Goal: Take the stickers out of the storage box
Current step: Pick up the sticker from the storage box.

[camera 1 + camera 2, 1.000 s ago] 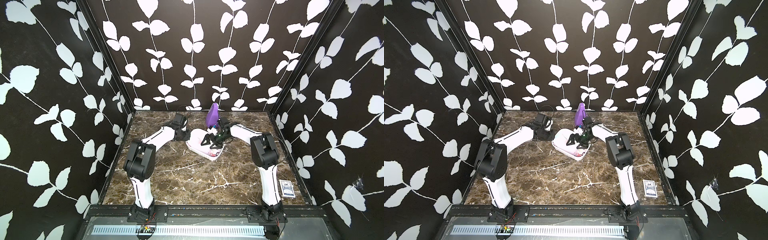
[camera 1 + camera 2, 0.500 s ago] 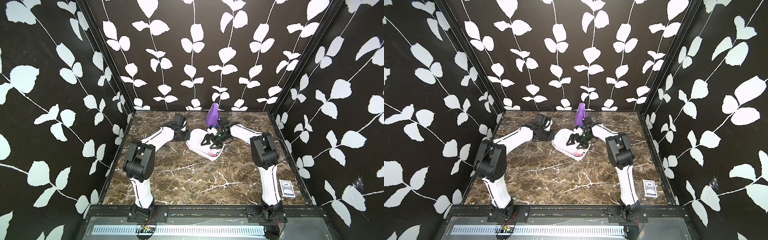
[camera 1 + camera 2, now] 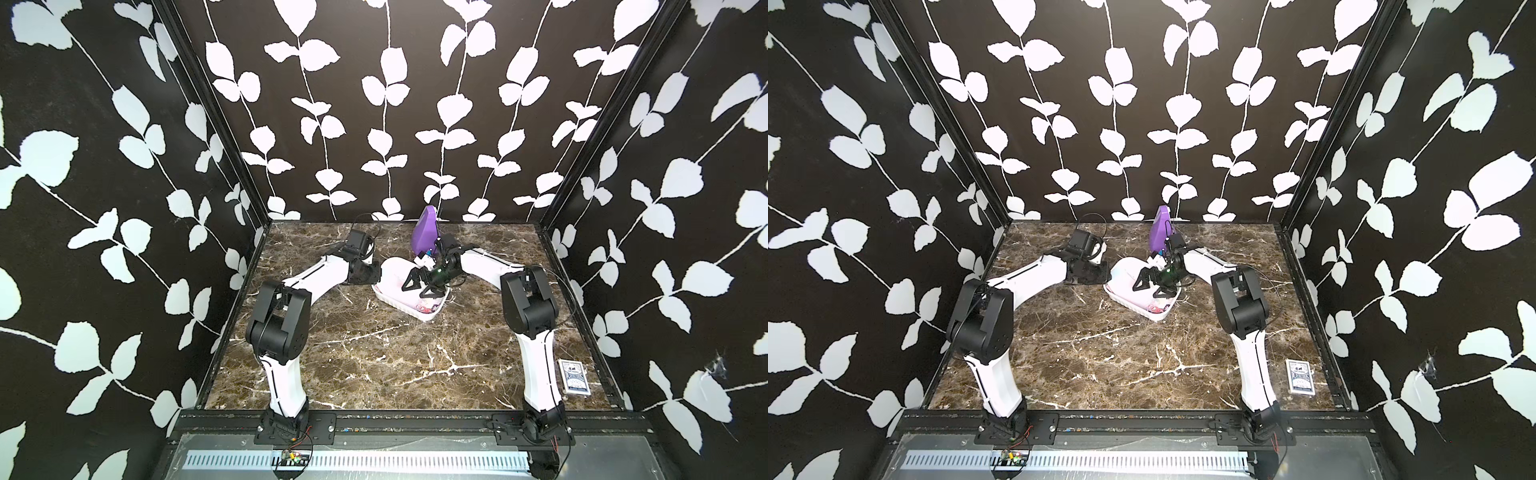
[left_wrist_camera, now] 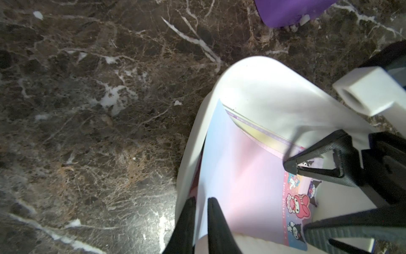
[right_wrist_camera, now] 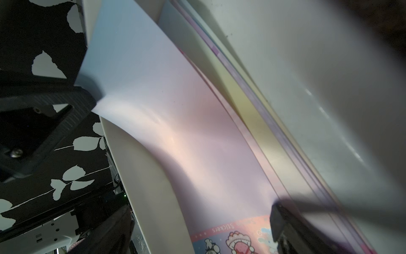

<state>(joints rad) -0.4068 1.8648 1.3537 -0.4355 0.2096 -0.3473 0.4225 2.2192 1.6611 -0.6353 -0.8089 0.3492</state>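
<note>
At back-centre of the tabletop point(image 3: 374, 365) | left claw point(image 4: 201, 199) clenched, apparently on the top sheet point(image 4: 241, 171), bowing it over the storage box point(image 4: 252, 66) rim | right claw point(image 4: 295, 195) released, steadying the other stickers point(image 4: 259, 134).

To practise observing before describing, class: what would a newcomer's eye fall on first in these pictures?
First, the black walls printed with white leaves, enclosing a brown marble table. At the table's far middle sits the white storage box: the left gripper pinches the top sticker sheet, bowing it up, while the right gripper stands open above the stickers. A purple pyramid-shaped object stands just behind.
</note>
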